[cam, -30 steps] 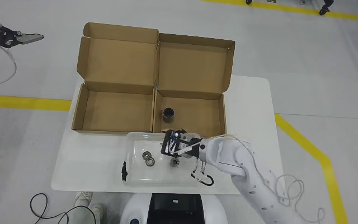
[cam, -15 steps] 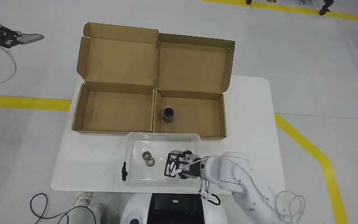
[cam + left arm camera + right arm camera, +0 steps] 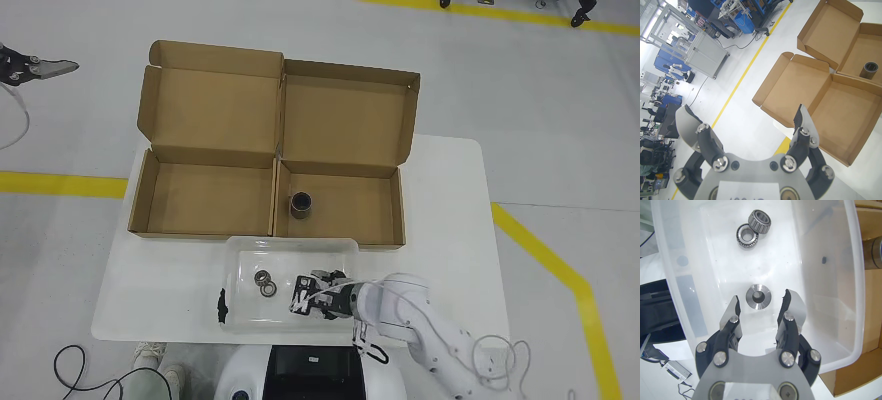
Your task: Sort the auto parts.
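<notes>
A clear plastic bin (image 3: pixel 240 262) at the table's front holds a steel ring (image 3: pixel 758 303) and two tapered roller bearings (image 3: pixel 759 222), (image 3: pixel 747 237) touching each other. My right gripper (image 3: pixel 761 300) is inside the bin (image 3: pixel 829 256), open, one finger on each side of the ring and neither touching it. In the top view this gripper (image 3: pixel 306 298) sits to the right of the bearings (image 3: pixel 265 283). A dark cylinder (image 3: pixel 303 204) stands in the right cardboard box (image 3: pixel 385 210). My left gripper (image 3: pixel 743 113) hangs open and empty over the floor, far left of the table (image 3: pixel 45 68).
The left cardboard box (image 3: pixel 205 200) sits empty beside the right one, both with lids folded back. A small black object (image 3: pixel 221 305) lies on the table left of the bin. Bare white tabletop (image 3: pixel 445 220) extends to the right of the boxes.
My right gripper has moved from the bin's far edge toward the table's front and down into the bin, ending around the steel ring. The left arm has not moved.
</notes>
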You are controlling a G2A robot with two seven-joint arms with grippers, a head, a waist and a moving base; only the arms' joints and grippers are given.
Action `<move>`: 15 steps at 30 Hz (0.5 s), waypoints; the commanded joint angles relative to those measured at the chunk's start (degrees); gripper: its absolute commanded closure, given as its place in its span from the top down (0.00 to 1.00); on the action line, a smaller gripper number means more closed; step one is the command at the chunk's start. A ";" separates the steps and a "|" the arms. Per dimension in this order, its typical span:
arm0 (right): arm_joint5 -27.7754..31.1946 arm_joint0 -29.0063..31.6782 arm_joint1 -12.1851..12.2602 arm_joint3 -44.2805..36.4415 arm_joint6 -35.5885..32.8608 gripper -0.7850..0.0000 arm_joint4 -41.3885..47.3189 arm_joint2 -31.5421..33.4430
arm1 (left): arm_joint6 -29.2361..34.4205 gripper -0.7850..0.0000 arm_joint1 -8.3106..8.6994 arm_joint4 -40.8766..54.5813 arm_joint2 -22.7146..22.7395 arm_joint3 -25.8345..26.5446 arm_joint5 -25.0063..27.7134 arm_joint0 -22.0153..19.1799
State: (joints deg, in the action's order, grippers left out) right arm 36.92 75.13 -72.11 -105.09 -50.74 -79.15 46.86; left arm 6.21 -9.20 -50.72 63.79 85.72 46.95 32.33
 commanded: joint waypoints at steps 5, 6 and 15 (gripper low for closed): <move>-0.94 -1.33 -0.27 1.51 0.07 0.65 -0.07 -1.58 | 0.00 1.00 0.00 0.00 0.00 0.00 0.00 0.00; -1.13 -1.52 -0.31 1.75 -0.03 0.65 -0.17 -1.81 | 0.00 1.00 0.00 0.00 0.00 0.00 0.00 0.00; -2.75 -3.05 -0.72 4.18 -1.05 0.65 -0.02 -3.79 | 0.00 1.00 0.00 0.00 0.00 0.00 0.00 0.00</move>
State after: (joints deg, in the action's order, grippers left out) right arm 34.38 72.26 -72.76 -100.95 -51.57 -79.30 43.28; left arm 6.21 -9.20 -50.72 63.79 85.72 46.95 32.33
